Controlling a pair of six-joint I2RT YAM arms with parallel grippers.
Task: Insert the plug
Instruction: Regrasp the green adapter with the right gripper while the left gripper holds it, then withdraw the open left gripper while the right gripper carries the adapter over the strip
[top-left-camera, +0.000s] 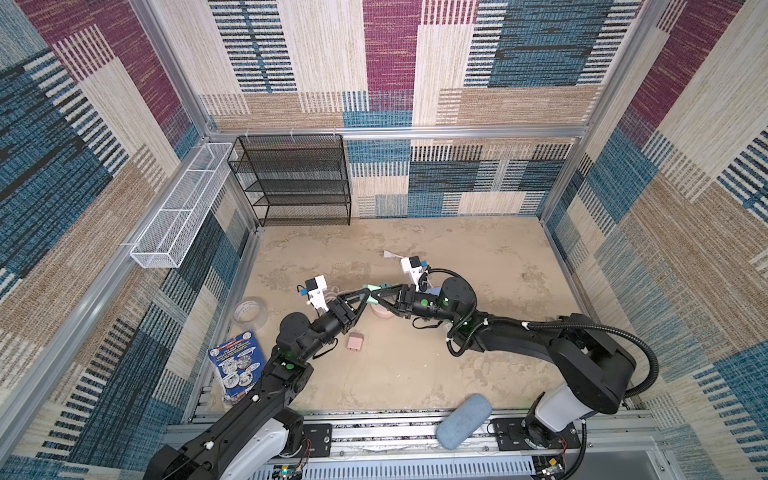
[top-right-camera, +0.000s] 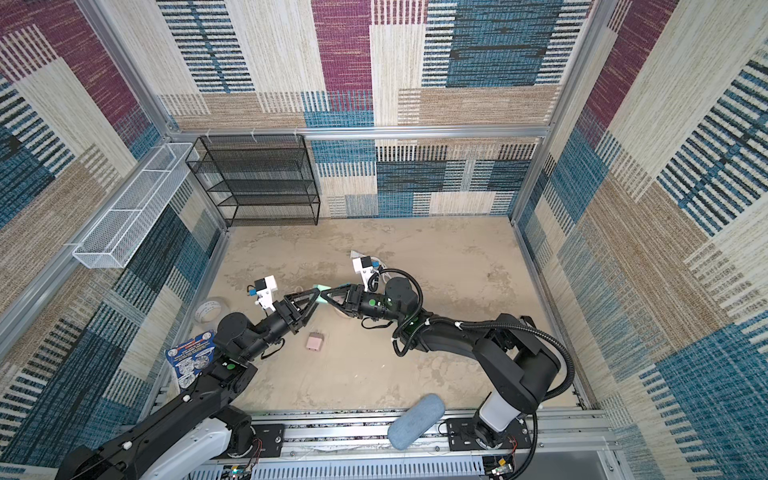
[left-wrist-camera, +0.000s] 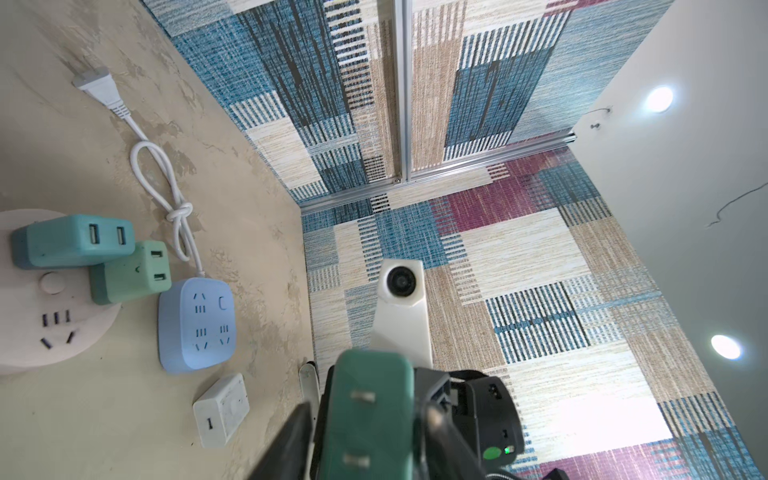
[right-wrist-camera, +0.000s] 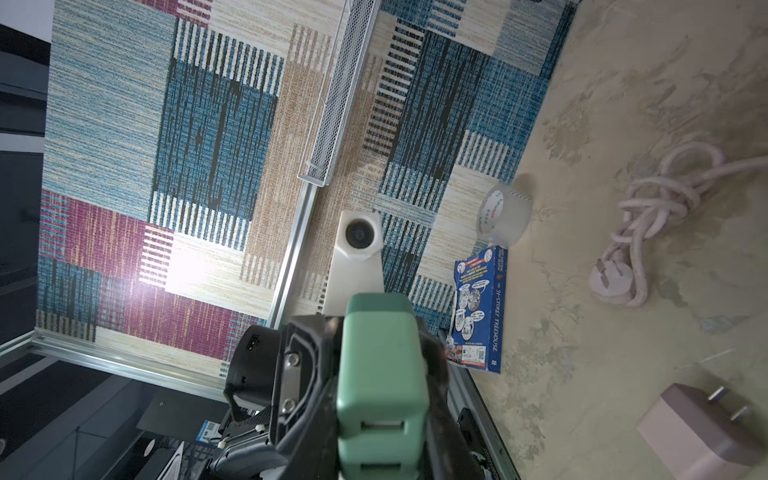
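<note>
A green two-prong plug (top-left-camera: 369, 287) (top-right-camera: 320, 289) hangs in the air over the middle of the table, where both grippers meet tip to tip. My right gripper (top-left-camera: 374, 296) (right-wrist-camera: 382, 399) is shut on its sides; in the right wrist view the plug (right-wrist-camera: 382, 386) shows its USB ports. My left gripper (top-left-camera: 367, 296) (left-wrist-camera: 365, 440) stands open around the plug (left-wrist-camera: 370, 419), prongs facing its camera, with a gap beside its dark finger (left-wrist-camera: 286, 444). Below lie a round pink socket strip (left-wrist-camera: 25, 299) holding two green chargers (left-wrist-camera: 75, 241) and a blue socket block (left-wrist-camera: 195, 324).
A white corded plug (left-wrist-camera: 97, 87) and a small white adapter (left-wrist-camera: 222, 407) lie near the blue block. A pink adapter (top-left-camera: 356, 341), a tape roll (top-left-camera: 250, 314) and a blue book (top-left-camera: 237, 365) sit at front left. A black mesh shelf (top-left-camera: 297, 178) stands at the back.
</note>
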